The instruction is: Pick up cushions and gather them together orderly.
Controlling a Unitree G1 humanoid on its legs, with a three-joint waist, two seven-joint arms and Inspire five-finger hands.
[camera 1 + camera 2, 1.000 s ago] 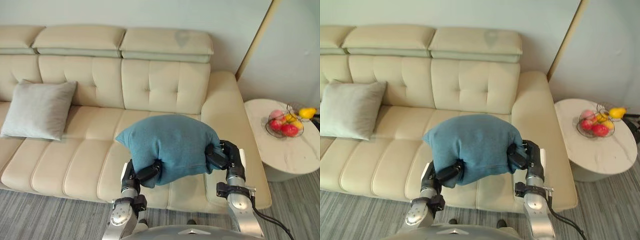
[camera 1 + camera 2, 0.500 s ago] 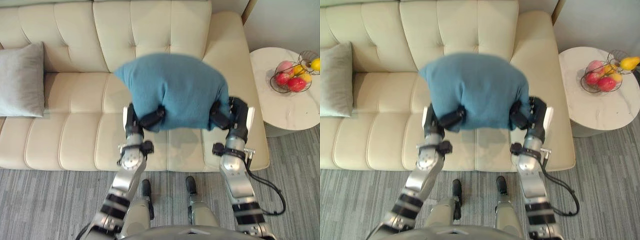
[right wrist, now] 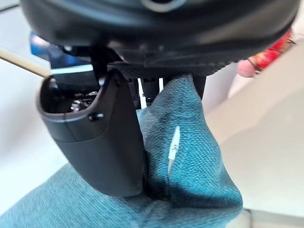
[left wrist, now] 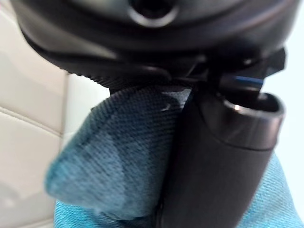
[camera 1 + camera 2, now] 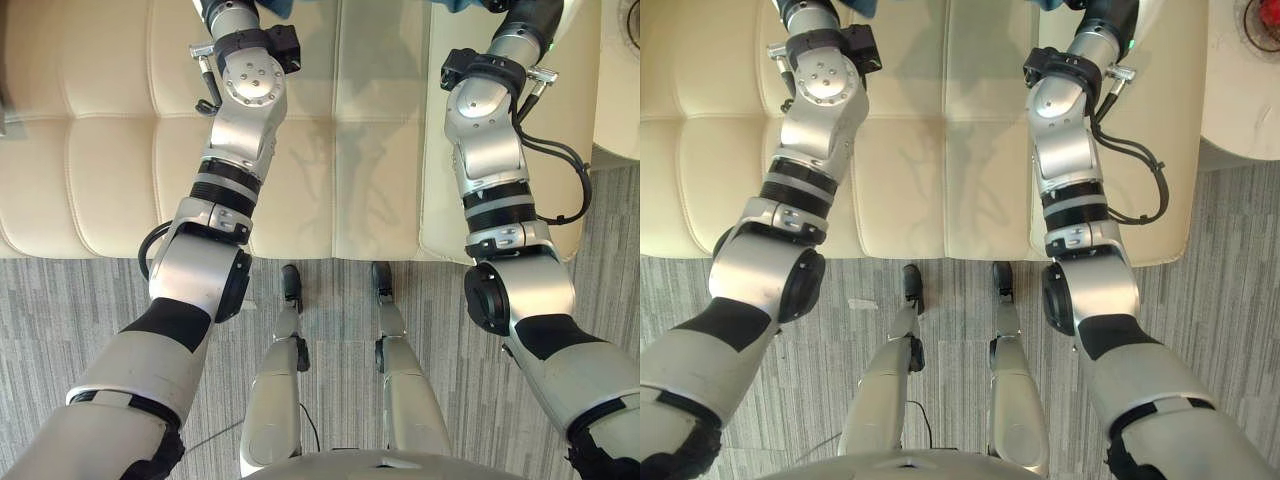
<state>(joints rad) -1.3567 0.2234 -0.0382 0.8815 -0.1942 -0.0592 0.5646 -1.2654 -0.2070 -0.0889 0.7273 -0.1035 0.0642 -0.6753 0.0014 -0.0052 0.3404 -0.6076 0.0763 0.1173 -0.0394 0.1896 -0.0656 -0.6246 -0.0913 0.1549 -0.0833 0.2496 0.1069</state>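
I've got the blue cushion [image 4: 109, 156] clamped between my left hand [image 4: 223, 156] and right hand [image 3: 95, 137]. Each one pinches an end with thumb against fingers, I guess to keep it level above the sofa [image 5: 100, 150] for carrying. Off past the right fingers, the bowl [image 5: 1262, 18] on the table [image 5: 1240, 100] has red fruit in it.

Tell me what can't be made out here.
Teal fabric cushion: cut off by the eye views' top edge; wrist views show corners pinched by the left hand and right hand.
Round white side table: cut by the right edge.
Red items: blurred in the right wrist view.
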